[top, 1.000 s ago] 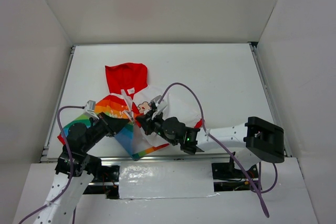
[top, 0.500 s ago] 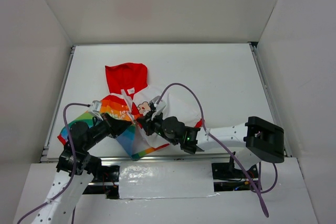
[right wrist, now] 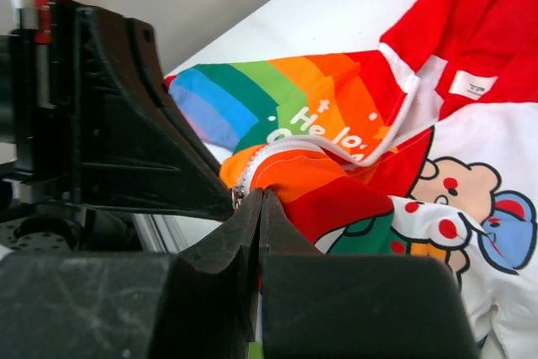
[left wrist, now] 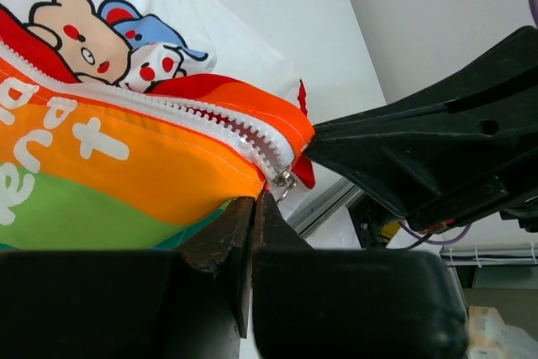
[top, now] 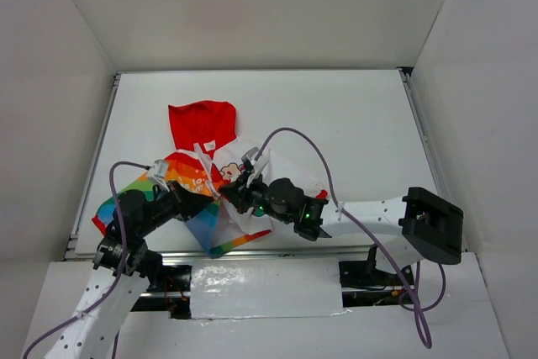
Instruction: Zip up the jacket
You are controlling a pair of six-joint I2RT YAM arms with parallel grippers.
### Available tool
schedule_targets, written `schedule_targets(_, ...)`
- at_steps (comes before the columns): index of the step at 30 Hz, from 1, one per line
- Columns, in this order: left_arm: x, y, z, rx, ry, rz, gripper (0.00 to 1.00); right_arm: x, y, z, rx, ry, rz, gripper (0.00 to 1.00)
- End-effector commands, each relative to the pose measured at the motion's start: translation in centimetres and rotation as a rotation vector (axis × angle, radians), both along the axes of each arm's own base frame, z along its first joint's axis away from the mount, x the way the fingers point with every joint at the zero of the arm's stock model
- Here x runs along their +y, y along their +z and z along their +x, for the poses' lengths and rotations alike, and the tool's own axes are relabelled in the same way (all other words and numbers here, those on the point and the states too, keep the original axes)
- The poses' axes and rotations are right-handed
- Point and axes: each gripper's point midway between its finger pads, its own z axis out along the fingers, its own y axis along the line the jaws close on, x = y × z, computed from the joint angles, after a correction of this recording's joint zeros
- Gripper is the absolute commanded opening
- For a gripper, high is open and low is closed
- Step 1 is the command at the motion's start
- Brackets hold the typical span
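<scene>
Left wrist: left tool [left wrist: 255, 197], right tool [right wrist: 259, 195] clamp soft jacket [left wrist: 126, 166] beside toothed zipper [left wrist: 210, 119].

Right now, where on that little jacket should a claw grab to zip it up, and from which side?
The small metal slider at the hem end of the white teeth on the jacket. Come from the hem side: it hangs free at the fabric's corner, and the teeth run away from it toward the hood, so a pinch there should pull along them.
</scene>
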Motion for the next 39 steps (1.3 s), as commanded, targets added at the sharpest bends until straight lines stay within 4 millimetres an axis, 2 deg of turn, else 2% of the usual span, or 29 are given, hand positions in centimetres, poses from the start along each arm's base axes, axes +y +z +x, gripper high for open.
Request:
schedule_targets(1, -0.8, -0.1, -0.5, -0.007, -0.076, 0.000, 0.00, 0.3, 3.6, -0.7, -0.040, 0.074, 0.090, 0.00)
schedule_targets(7, -1.3, 0.3, -0.6, -0.026, -0.113, -0.007, 0.00, 0.9, 2.4, -1.1, -0.002, 0.117, 0.045, 0.00)
schedule_targets(10, -1.5, 1.0, -0.9, -0.065, -0.130, -0.024, 0.00, 0.9, 1.4, -0.6, 0.024, 0.093, 0.020, 0.00)
schedule_targets(12, -1.5, 0.8, -0.9, -0.058, -0.127, -0.023, 0.00, 0.7, 0.9, -0.1, 0.043, 0.075, 0.010, 0.00)
schedule_targets(20, -1.4, -2.9, -0.6, 0.070, -0.109, -0.006, 0.00, 0.9, -1.7, 0.7, 0.103, 0.058, -0.067, 0.00)
schedule_targets(28, -1.4, -5.9, -0.3, 0.131, -0.100, 0.001, 0.00, 1.8, -3.1, 0.8, 0.148, 0.075, -0.117, 0.01)
schedule_targets(33, -1.6, -6.9, -0.4, 0.141, -0.110, -0.006, 0.00, 2.2, -4.7, 0.9, 0.197, 0.072, -0.149, 0.05)
schedule_targets(39, -1.8, -6.2, -0.2, 0.094, -0.127, -0.011, 0.00, 2.4, -6.1, 0.9, 0.237, 0.066, -0.190, 0.10)
